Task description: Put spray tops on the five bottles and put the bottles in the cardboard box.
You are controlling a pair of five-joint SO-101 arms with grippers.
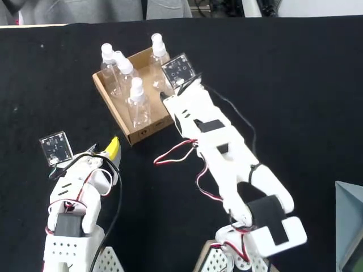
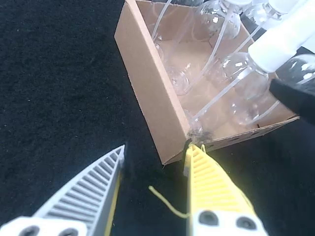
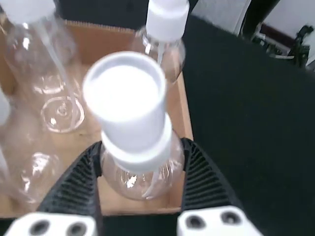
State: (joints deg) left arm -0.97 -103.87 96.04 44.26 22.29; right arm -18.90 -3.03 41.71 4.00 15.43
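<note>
My right hand (image 3: 141, 153) is clenched on a clear bottle (image 3: 140, 178), black fingers (image 3: 199, 177) pressed against its shoulders. It wears a white spray top (image 3: 127, 101) and stands inside the cardboard box (image 1: 148, 130), in the corner by the side wall. From the high view I count four more spray-topped bottles (image 1: 138, 102) upright in the same box, close together. My left hand (image 2: 156, 160) hangs released over the black counter (image 1: 295, 68) just off the box's near corner, its yellow finger (image 2: 211, 191) nearly touching the cardboard, with nothing between the fingers.
</note>
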